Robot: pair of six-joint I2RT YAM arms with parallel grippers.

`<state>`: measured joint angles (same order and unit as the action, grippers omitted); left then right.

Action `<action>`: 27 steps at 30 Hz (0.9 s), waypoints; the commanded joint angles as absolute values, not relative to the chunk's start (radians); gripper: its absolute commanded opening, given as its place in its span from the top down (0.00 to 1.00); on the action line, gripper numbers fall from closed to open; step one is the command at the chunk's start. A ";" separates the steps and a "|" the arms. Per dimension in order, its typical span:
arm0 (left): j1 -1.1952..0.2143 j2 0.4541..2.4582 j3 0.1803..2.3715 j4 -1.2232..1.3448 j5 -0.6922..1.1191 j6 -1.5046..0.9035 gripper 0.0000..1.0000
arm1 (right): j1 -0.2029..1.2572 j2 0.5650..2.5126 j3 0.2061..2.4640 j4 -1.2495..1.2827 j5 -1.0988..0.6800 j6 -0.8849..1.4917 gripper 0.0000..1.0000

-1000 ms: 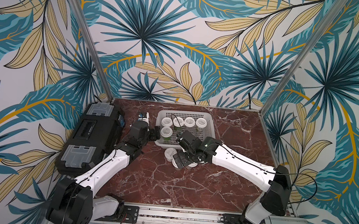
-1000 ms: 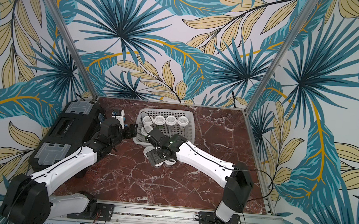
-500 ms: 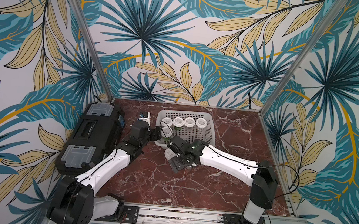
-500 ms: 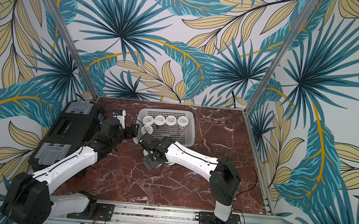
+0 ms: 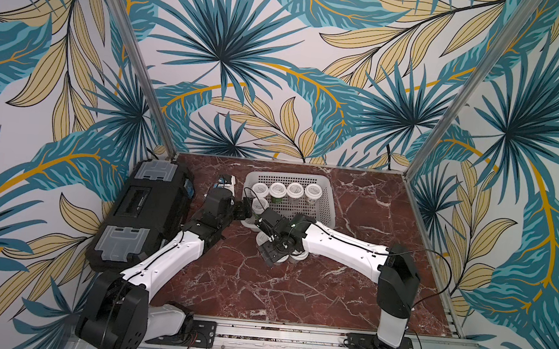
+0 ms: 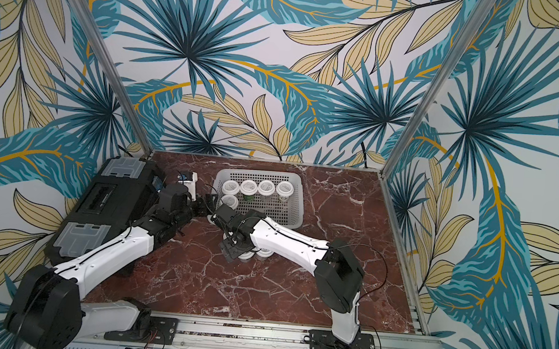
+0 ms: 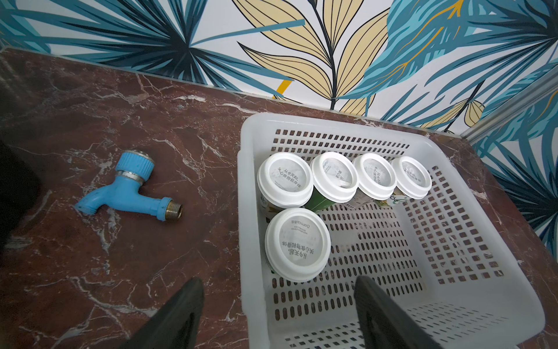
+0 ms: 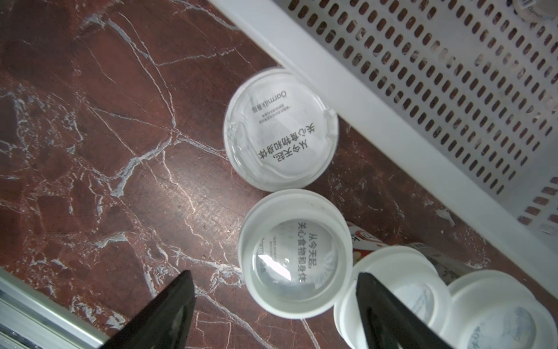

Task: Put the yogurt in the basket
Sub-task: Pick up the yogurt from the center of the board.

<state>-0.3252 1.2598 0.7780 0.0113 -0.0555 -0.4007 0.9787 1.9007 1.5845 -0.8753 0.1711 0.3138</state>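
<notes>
The basket sits midway along the table's rear edge with four yogurt cups in a row across it and a fifth cup before the leftmost, four more cups cluster on the surface just before its front left corner, the toolbox lies along the left edge, and a tap lies between toolbox and basket.

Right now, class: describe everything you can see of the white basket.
The basket is pale white plastic, rectangular, with slotted walls and floor and a smooth rolled rim. It sits flat on the red marble tabletop, toward the back. Five lidded yogurt cups stand inside: four in a row, a fifth in front of the row's end.
</notes>
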 commanded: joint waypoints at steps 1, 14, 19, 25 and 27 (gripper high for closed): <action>-0.318 1.267 0.777 0.030 -0.042 -0.394 0.18 | 0.969 1.922 1.599 -0.876 0.156 0.297 0.11; -0.318 1.270 0.781 0.028 -0.037 -0.393 0.17 | 0.937 1.954 1.603 -0.850 0.100 0.288 0.12; -0.317 1.274 0.784 0.026 -0.033 -0.391 0.18 | 0.933 1.975 1.604 -0.849 0.078 0.292 0.16; -0.317 1.273 0.784 0.028 -0.034 -0.390 0.18 | 0.933 1.970 1.598 -0.849 0.064 0.296 0.19; -0.317 1.275 0.784 0.028 -0.034 -0.391 0.18 | 0.933 1.962 1.589 -0.849 0.071 0.297 0.19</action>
<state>-0.3244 1.2682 0.7780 0.0113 -0.0402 -0.3996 0.9325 1.9659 1.5936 -0.8463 0.0891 0.2955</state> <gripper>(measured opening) 0.823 0.814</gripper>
